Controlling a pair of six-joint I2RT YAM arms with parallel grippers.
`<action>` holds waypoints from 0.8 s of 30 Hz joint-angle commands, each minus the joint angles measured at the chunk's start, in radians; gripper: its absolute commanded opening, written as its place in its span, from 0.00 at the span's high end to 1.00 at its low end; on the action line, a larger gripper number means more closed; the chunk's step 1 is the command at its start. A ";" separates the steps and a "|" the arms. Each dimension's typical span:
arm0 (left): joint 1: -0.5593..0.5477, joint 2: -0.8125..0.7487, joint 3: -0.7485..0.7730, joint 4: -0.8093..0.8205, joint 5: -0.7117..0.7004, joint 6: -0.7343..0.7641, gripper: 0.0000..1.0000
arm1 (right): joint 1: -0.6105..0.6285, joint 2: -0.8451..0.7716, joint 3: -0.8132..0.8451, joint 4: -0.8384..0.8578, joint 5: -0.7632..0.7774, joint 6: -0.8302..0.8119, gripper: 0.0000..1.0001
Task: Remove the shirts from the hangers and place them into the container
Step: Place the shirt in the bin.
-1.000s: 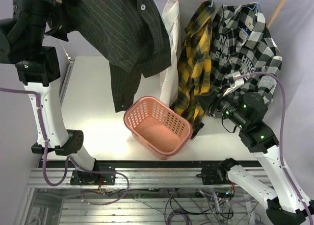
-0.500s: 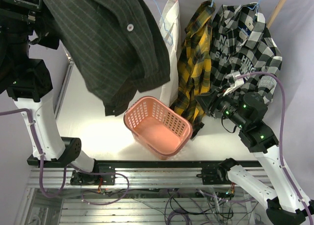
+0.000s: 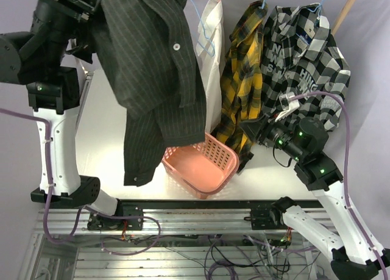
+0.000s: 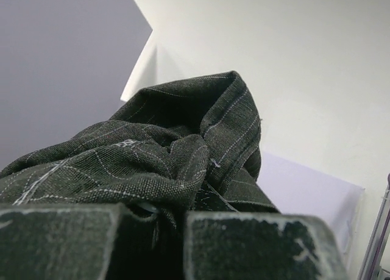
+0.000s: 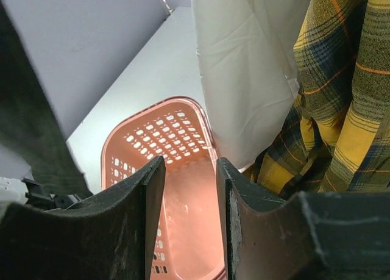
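Observation:
High at the left of the top view, my left gripper (image 3: 87,0) is shut on the dark pinstriped shirt (image 3: 155,78). In its wrist view the cloth (image 4: 177,146) is bunched between the fingers (image 4: 250,246). The shirt hangs long, and its lower part covers the left rim of the salmon-pink container (image 3: 204,170). White (image 3: 212,66), yellow plaid (image 3: 244,78) and checked (image 3: 304,54) shirts hang at the back, with a light blue hanger (image 3: 204,39) in front of the white one. My right gripper (image 3: 251,129) is open with nothing in it, facing the container (image 5: 155,133) from the right (image 5: 190,165).
A wooden rack pole (image 3: 345,10) slants at the back right. Cables and a metal frame (image 3: 195,216) run along the near edge. The white tabletop (image 3: 103,127) shows left of the hanging dark shirt. A purple wall (image 5: 79,42) stands behind the container.
The left arm has swung the dark shirt, which now hangs longer, over the container's left rim. The right gripper has stayed about where it was.

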 commanded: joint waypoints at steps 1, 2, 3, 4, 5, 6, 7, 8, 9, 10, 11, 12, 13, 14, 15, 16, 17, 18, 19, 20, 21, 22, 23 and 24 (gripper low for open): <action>-0.071 0.003 0.058 -0.069 0.019 0.095 0.93 | 0.003 0.006 0.019 0.009 -0.012 0.003 0.61; -0.096 0.014 0.078 -0.091 0.014 0.116 0.93 | 0.003 0.006 0.021 0.008 -0.008 0.002 0.61; -0.118 0.029 0.105 -0.103 0.009 0.130 0.93 | 0.004 0.006 0.021 0.008 -0.005 0.000 0.61; -0.138 0.048 0.141 -0.120 0.010 0.135 0.93 | 0.003 0.007 0.022 0.006 0.001 0.000 0.61; -0.157 0.069 0.179 -0.132 0.010 0.140 0.93 | 0.003 0.006 0.023 0.006 0.004 -0.002 0.61; -0.178 0.086 0.208 -0.141 0.008 0.145 0.93 | 0.003 0.006 0.021 0.006 0.005 -0.003 0.61; -0.200 0.096 0.216 -0.145 0.004 0.150 0.93 | 0.003 0.007 0.021 0.005 0.007 -0.004 0.61; -0.231 0.095 0.203 -0.145 0.002 0.160 0.93 | 0.003 0.007 0.021 0.005 0.008 -0.005 0.61; -0.258 0.086 0.174 -0.148 -0.005 0.182 0.93 | 0.004 0.007 0.021 0.005 0.009 -0.005 0.61; -0.292 0.076 0.150 -0.154 -0.019 0.210 0.93 | 0.004 0.008 0.022 0.003 0.009 -0.006 0.61; -0.326 0.072 0.132 -0.163 -0.038 0.243 0.93 | 0.003 0.007 0.023 0.003 0.010 -0.006 0.61; -0.362 0.077 0.134 -0.185 -0.052 0.277 0.93 | 0.003 0.006 0.023 0.001 0.012 -0.008 0.61; -0.393 0.085 0.142 -0.211 -0.061 0.306 0.93 | 0.003 0.006 0.025 -0.004 0.014 -0.010 0.61; -0.415 0.095 0.150 -0.239 -0.067 0.336 0.93 | 0.003 0.006 0.028 -0.011 0.019 -0.015 0.61; -0.437 0.099 0.147 -0.264 -0.079 0.365 0.93 | 0.004 0.003 0.028 -0.022 0.025 -0.018 0.61; -0.457 0.097 0.130 -0.281 -0.093 0.396 0.93 | 0.003 0.000 0.029 -0.026 0.032 -0.020 0.61; -0.476 0.090 0.101 -0.293 -0.108 0.421 0.93 | 0.004 -0.006 0.028 -0.029 0.038 -0.021 0.61; -0.491 0.082 0.071 -0.301 -0.118 0.447 0.93 | 0.003 -0.013 0.028 -0.032 0.046 -0.023 0.61; -0.505 0.073 0.037 -0.311 -0.131 0.473 0.93 | 0.004 -0.019 0.027 -0.035 0.056 -0.025 0.61; -0.521 0.061 0.002 -0.316 -0.142 0.496 0.93 | 0.004 -0.024 0.027 -0.044 0.066 -0.030 0.61; -0.534 0.049 -0.044 -0.311 -0.146 0.510 0.93 | 0.002 -0.027 0.029 -0.054 0.075 -0.036 0.61; -0.548 0.032 -0.091 -0.286 -0.148 0.515 0.93 | 0.003 -0.031 0.029 -0.064 0.083 -0.042 0.61; -0.560 0.020 -0.143 -0.258 -0.152 0.516 0.93 | 0.002 -0.032 0.028 -0.074 0.094 -0.049 0.61; -0.578 0.013 -0.159 -0.246 -0.158 0.520 0.93 | 0.002 -0.037 0.028 -0.080 0.108 -0.054 0.61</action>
